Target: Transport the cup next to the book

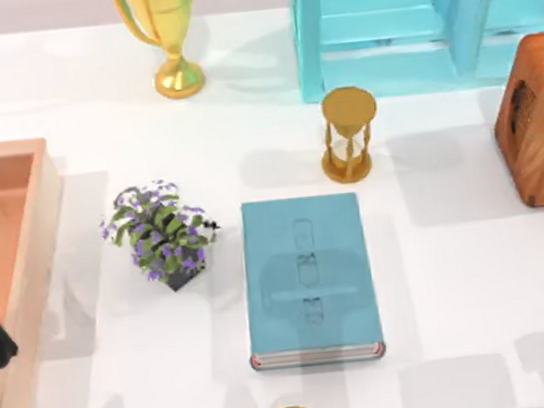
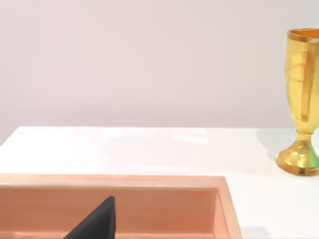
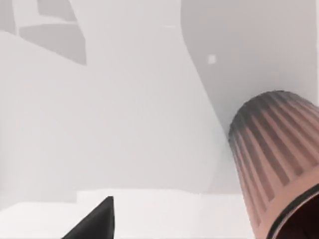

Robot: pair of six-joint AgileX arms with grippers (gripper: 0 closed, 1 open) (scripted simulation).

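Right wrist view: finding the ribbed cup (image 3: 279, 164) close beside the right tool (image 3: 94, 221), grip impossible to tell. Top view: spotting a smooth golden-brown round object at the near tabletop (image 1: 452, 273) edge, near the book (image 1: 308, 278). Finding the left tool (image 2: 94, 224) hovering over the tray (image 1: 20, 190), state likewise unclear.

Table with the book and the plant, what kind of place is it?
Probably a pretend room made on a computer: a white table with a book, potted plant, hourglass and golden trophy, like a study.
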